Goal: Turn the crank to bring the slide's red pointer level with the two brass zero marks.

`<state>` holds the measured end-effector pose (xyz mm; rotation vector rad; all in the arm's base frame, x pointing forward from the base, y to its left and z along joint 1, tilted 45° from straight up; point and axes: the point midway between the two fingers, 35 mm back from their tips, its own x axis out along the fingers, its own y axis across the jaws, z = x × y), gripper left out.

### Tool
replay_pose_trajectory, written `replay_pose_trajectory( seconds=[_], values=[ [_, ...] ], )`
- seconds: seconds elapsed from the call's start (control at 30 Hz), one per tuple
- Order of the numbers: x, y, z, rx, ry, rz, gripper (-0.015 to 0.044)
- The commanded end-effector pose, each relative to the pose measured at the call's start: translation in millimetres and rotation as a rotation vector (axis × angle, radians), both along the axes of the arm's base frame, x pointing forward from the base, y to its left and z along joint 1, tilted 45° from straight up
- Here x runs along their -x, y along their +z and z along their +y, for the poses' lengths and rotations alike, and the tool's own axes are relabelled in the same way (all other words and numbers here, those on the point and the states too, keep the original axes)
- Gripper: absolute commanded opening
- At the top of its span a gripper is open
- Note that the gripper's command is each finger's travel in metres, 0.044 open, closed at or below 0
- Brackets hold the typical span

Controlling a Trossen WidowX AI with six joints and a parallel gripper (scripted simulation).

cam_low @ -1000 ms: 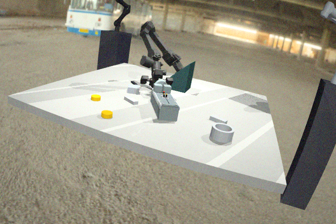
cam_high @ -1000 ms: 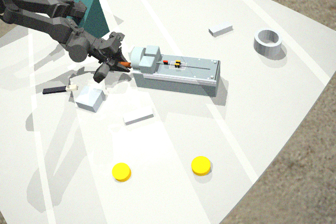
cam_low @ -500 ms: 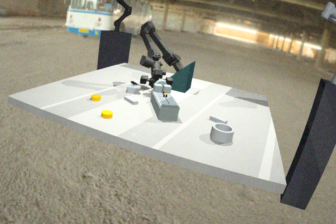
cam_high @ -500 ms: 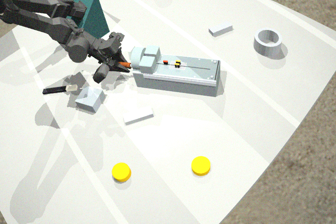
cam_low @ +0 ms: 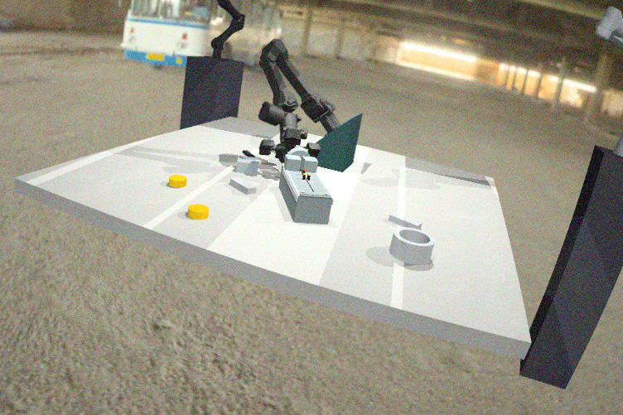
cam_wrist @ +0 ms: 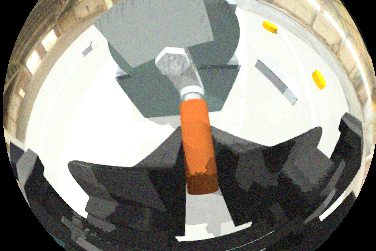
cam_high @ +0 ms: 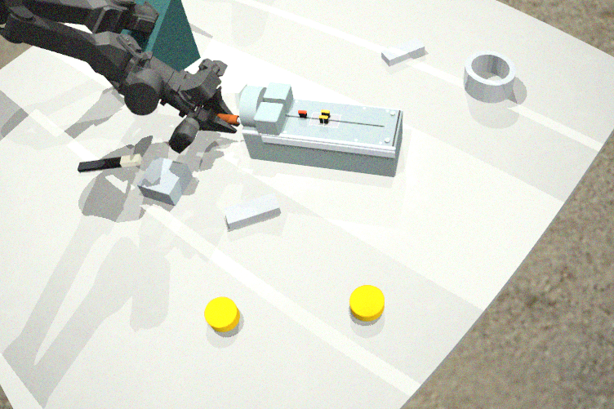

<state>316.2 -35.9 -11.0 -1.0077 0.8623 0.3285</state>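
Observation:
The pale grey-green machine (cam_high: 322, 159) (cam_low: 311, 209) stands on the table, with blocky housings at its crank end. Its red pointer (cam_high: 302, 113) (cam_low: 303, 171) sits on the slot, on the crank side of the two brass zero marks (cam_high: 324, 116) (cam_low: 306, 176), with a gap between. My gripper (cam_high: 227, 122) (cam_wrist: 199, 154) is shut on the orange crank handle (cam_high: 228, 118) (cam_wrist: 196, 124), one finger on each side. In the wrist view the crank arm (cam_wrist: 189, 76) runs from the hub (cam_wrist: 172, 62) down to the handle. The fingertips are hidden in the exterior view.
A teal wedge (cam_high: 171, 33) (cam_low: 342, 146) stands beside the arm. A grey block (cam_high: 166, 181), a black-and-cream bar (cam_high: 104, 164), a pale bar (cam_high: 252, 211) and two yellow discs (cam_high: 222, 313) (cam_high: 367, 302) lie on one side. A grey ring (cam_high: 488, 90) and another pale bar (cam_high: 402, 53) lie opposite.

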Motion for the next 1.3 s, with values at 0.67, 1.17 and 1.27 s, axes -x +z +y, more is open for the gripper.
replay_pose_trajectory(
  seconds=[0.67, 1.17, 1.27],
  values=[
    [-6, 12, -3, 0.010, -0.005, -0.025, 0.0000],
    [-8, 18, -1, 0.010, -0.005, -0.025, 0.0000],
    [-8, 20, -1, 0.010, -0.005, -0.025, 0.0000]
  ],
)
